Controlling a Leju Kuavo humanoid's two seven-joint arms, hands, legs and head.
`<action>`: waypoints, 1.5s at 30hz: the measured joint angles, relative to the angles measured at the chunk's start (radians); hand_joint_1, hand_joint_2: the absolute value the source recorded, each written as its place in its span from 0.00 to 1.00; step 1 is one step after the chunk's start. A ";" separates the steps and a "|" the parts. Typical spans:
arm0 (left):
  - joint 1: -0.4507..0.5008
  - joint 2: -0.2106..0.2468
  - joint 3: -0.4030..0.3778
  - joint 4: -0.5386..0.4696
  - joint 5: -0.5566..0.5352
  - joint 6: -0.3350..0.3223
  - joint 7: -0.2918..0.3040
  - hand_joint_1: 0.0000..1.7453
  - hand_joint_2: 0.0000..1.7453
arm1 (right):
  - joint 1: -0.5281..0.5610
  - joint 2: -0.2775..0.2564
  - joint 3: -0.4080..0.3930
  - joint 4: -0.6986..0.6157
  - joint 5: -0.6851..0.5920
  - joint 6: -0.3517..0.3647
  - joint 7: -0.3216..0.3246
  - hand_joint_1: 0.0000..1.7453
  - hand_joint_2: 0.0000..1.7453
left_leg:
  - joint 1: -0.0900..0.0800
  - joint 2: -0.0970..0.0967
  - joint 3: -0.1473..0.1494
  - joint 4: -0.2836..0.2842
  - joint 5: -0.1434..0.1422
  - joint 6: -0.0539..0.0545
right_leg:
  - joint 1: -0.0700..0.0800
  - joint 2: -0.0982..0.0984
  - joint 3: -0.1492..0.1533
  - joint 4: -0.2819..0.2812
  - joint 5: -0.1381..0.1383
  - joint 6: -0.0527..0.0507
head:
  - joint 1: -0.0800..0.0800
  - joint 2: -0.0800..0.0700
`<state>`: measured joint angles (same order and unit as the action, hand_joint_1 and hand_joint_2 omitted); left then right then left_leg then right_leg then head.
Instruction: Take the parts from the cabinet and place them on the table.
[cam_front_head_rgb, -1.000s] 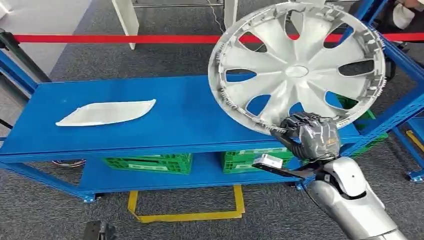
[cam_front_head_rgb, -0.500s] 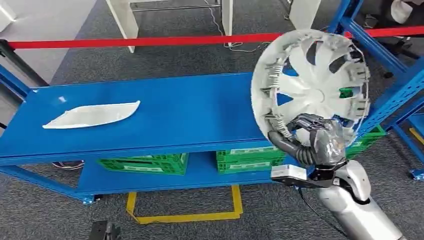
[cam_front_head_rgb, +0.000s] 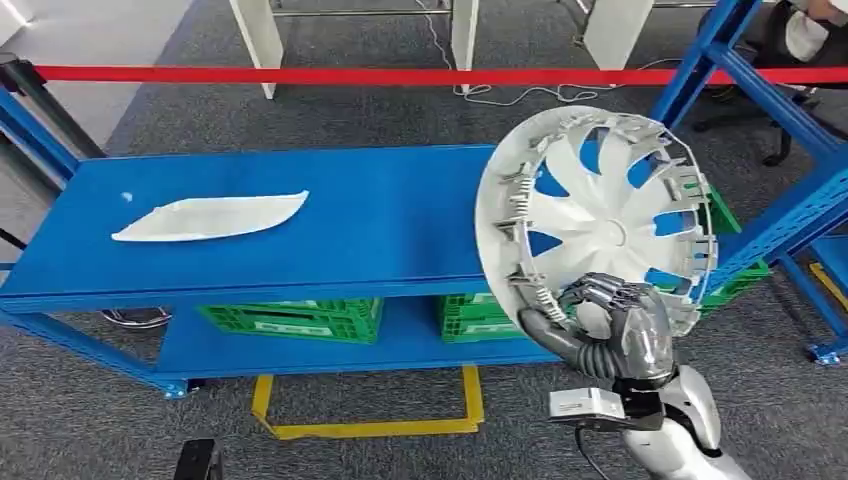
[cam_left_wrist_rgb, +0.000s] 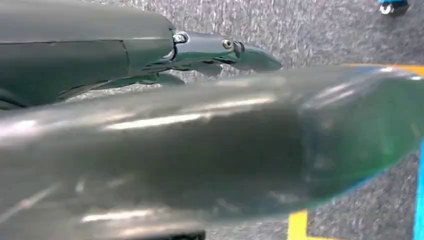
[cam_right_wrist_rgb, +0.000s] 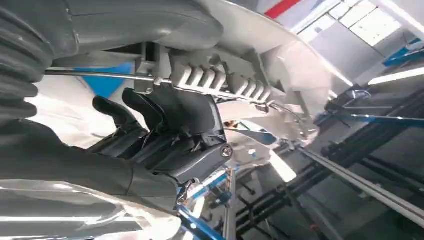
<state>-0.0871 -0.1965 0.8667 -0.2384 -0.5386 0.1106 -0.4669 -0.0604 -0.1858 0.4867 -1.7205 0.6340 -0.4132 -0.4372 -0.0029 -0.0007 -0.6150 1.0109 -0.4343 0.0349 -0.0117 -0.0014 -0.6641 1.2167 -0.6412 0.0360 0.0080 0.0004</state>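
My right robot hand (cam_front_head_rgb: 622, 325) grips the silver wheel cover (cam_front_head_rgb: 597, 215) at its lower rim, fingers (cam_right_wrist_rgb: 165, 117) curled over the rim's inner edge next to the wire retaining ring (cam_right_wrist_rgb: 100, 75). The cover is held up in the air, tilted, with its clip-lined back side toward me, hanging over the right end of the blue bench (cam_front_head_rgb: 380, 225) and past its front edge. I can't tell if it touches the bench top. A white curved plastic part (cam_front_head_rgb: 212, 216) lies flat near the bench's left end, well apart from the cover. Green crates (cam_front_head_rgb: 290, 322) sit on the lower shelf under the bench. Yellow tape outline (cam_front_head_rgb: 372, 430) on the grey carpet in front of the bench; red barrier band (cam_front_head_rgb: 300, 75) runs behind it. Blue cabinet frame (cam_front_head_rgb: 800, 205) stands at the right. My left robot hand (cam_left_wrist_rgb: 220, 50) hangs over the carpet, blurred and mostly hidden by my own body parts, so I can't tell how its fingers are set.
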 joint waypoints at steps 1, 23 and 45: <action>0.000 -0.001 0.000 0.000 0.001 0.002 0.000 0.00 0.00 | 0.005 0.001 0.001 0.000 -0.005 0.004 -0.004 1.00 1.00 | -0.001 0.001 -0.010 0.000 0.007 0.000 | 0.000 0.000 -0.019 0.068 -0.032 0.003 | 0.000 0.000; 0.015 0.001 0.018 0.000 0.027 0.024 -0.001 0.00 0.00 | 0.016 0.029 0.007 0.008 -0.025 0.036 -0.016 1.00 1.00 | -0.012 -0.006 0.121 -0.012 -0.097 0.000 | 0.020 -0.002 0.057 -0.199 0.181 -0.039 | 0.002 0.000; 0.034 0.004 0.067 0.001 0.042 0.029 -0.012 0.00 0.00 | 0.043 0.081 0.007 0.011 -0.110 0.031 -0.081 1.00 1.00 | 0.000 0.002 -0.098 0.096 -0.048 -0.048 | -0.004 -0.006 0.167 -0.224 0.102 -0.040 | -0.003 0.000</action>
<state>-0.0526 -0.1926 0.9335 -0.2377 -0.4967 0.1396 -0.4788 -0.0176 -0.1049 0.4933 -1.7098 0.5242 -0.3826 -0.5177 -0.0028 0.0014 -0.7125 1.1064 -0.4822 -0.0131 -0.0160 -0.0075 -0.4968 0.9927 -0.5389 -0.0045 0.0053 0.0004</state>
